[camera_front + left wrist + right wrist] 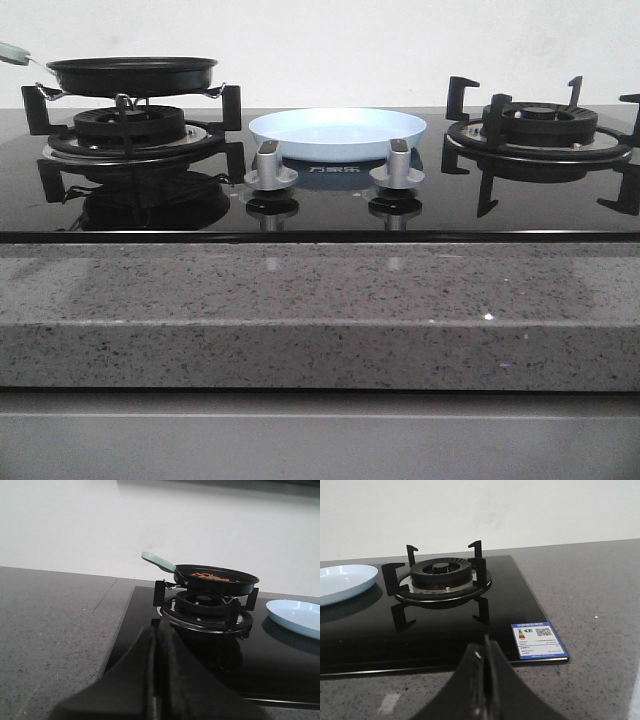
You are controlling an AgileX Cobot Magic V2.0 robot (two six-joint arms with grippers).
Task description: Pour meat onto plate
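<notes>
Left gripper (159, 680) fingers are pressing together, holding nothing; right gripper (485, 680) likewise. Meat (210, 576) is sitting in the frying pan (216, 579) ahead, plate (295, 617) beyond to its side. Judgement: left gripper should be opening, then grasping the pale handle (157, 561) squarely and firmly before lifting and tilting.

The meat (210, 576) is a small heap of thin orange-brown bits lying inside the black pan (131, 75), which sits flat on the burner on the left side of the stove. The plate (338, 134) is round, shallow and pale blue with nothing on it, and it lies flat on the black glass between the two burners, just behind the two silver knobs
</notes>
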